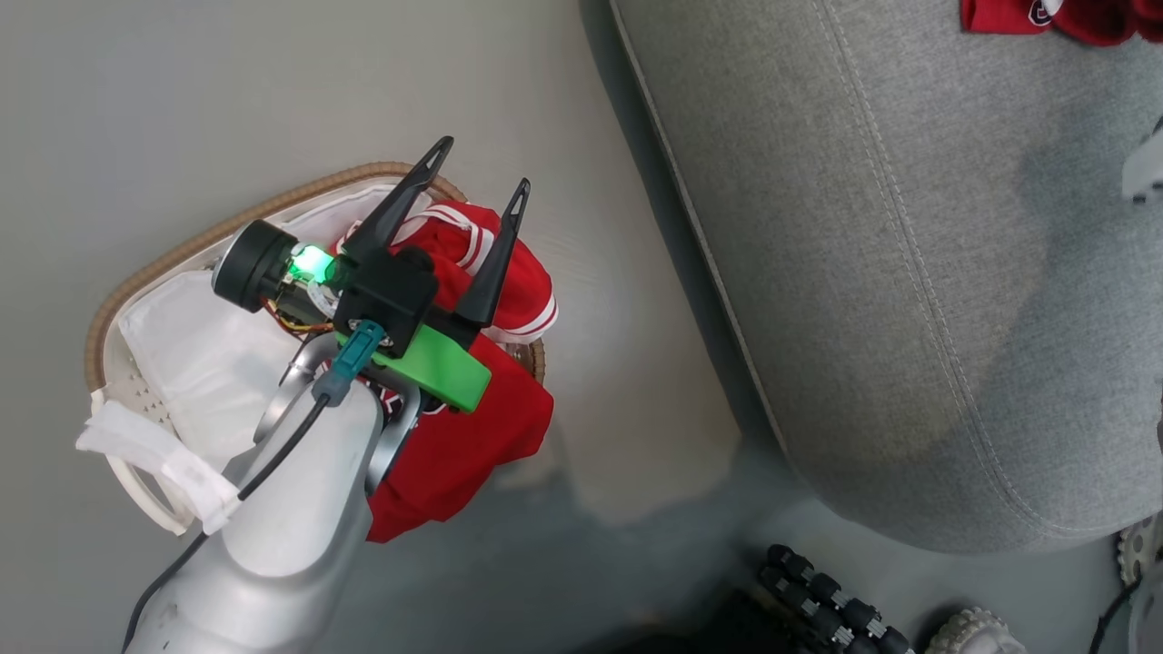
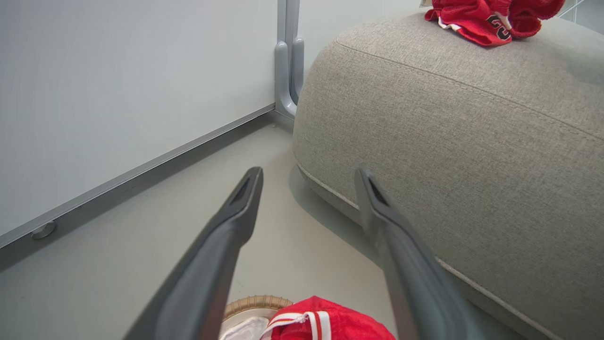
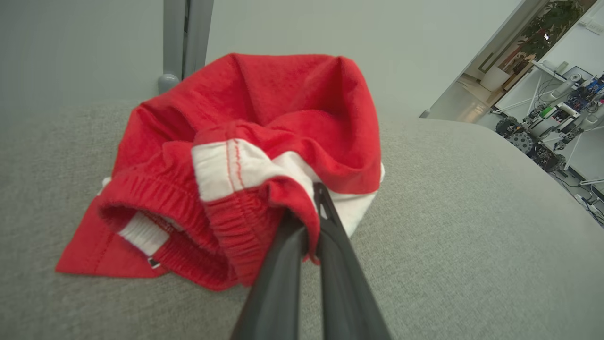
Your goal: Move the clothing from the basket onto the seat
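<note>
right pincer [image 3: 315,210] pinches shorts [image 3: 264,118] on seat [image 3: 472,222] – you part it fully, back off straight | left pincer [image 1: 483,162] spread above basket [image 1: 141,395] clothing [image 1: 463,436] – you sink deep, grip a thick fold

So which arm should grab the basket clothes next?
Left: the open left gripper hovers over the red garment in the basket; the right gripper is shut on red shorts on the seat.

Red clothing [image 1: 454,445], grey seat [image 1: 909,272], brown-rimmed white basket [image 1: 300,188].
</note>
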